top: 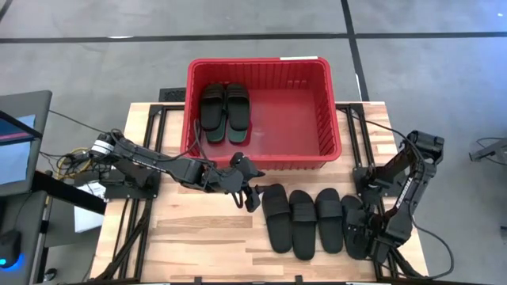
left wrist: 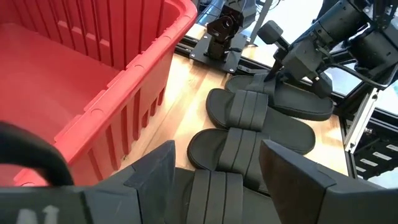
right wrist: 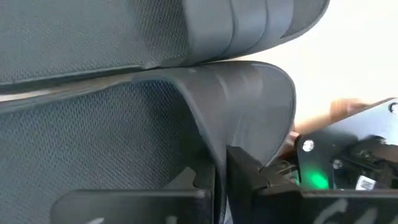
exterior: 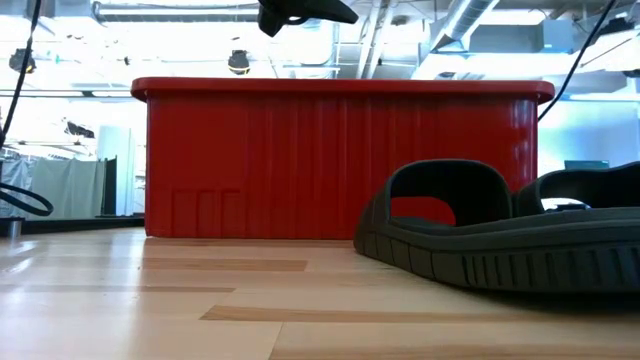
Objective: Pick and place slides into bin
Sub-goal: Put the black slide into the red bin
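Black strap (right wrist: 242,118) pinched thin in the shut right gripper (right wrist: 221,180) — a shallow bite, so the slide could peel free on the lift; left gripper (top: 249,190) gapes, empty.

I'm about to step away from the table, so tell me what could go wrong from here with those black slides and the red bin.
1. The right gripper pinches only the strap edge of the rightmost black slide; it may slip when lifted.
2. That slide touches the neighbouring slide, which might get dragged along.
3. The left gripper, fingers open, hangs near the bin front wall; the right arm's carry to the bin could crowd it.
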Tool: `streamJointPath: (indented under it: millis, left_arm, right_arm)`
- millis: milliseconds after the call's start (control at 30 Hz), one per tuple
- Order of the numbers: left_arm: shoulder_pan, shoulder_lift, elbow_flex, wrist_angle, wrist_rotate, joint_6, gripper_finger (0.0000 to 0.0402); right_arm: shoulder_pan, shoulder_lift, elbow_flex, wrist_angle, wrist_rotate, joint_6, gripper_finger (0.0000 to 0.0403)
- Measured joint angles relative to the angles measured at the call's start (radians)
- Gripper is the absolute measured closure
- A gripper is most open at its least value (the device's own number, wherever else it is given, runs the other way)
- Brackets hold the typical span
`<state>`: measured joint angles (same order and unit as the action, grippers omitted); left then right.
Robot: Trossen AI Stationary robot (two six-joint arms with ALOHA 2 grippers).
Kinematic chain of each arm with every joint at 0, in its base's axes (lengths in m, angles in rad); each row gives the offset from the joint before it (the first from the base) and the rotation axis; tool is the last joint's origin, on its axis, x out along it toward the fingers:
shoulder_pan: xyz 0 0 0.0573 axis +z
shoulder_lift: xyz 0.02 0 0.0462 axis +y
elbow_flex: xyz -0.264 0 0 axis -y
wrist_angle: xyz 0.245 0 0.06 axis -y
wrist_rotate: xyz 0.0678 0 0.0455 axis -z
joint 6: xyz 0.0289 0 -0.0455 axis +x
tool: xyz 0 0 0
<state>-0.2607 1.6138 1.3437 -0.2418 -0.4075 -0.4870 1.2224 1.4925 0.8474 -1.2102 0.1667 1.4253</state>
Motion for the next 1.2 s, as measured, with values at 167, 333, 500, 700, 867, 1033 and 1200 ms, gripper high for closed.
streamJointPath:
  millis: [167, 333, 500, 700, 867, 1033, 1200]
  left_arm:
    - [0.0, 0.0, 0.0, 0.002, 0.0, 0.0, 0.0181]
    - [0.0, 0.0, 0.0, 0.004, 0.0, 0.0, 0.0181]
    - [0.0, 0.0, 0.0, 0.007, 0.0, 0.001, 0.0181]
    - [0.0, 0.0, 0.0, 0.007, 0.0, 0.002, 0.0182]
    - [0.0, 0.0, 0.0, 0.009, 0.004, 0.003, 0.0181]
    - [-0.008, 0.0, 0.0, 0.041, 0.008, 0.019, 0.0181]
    - [-0.012, 0.0, 0.0, 0.083, 0.01, 0.043, 0.0181]
  right_arm:
    - [0.0, 0.0, 0.037, -0.07, 0.036, 0.039, 0.0396]
    - [0.0, 0.0, 0.104, -0.14, 0.068, 0.041, 0.0398]
    - [0.0, 0.0, 0.169, -0.196, 0.074, 0.044, 0.04]
    - [0.0, 0.0, 0.242, -0.348, 0.075, 0.133, 0.0401]
    - [-0.001, -0.015, 0.291, -0.362, 0.099, 0.145, 0.0401]
    - [-0.025, -0.038, 0.351, -0.363, 0.19, 0.132, 0.0402]
    - [-0.068, -0.075, 0.401, -0.361, 0.289, 0.09, 0.0402]
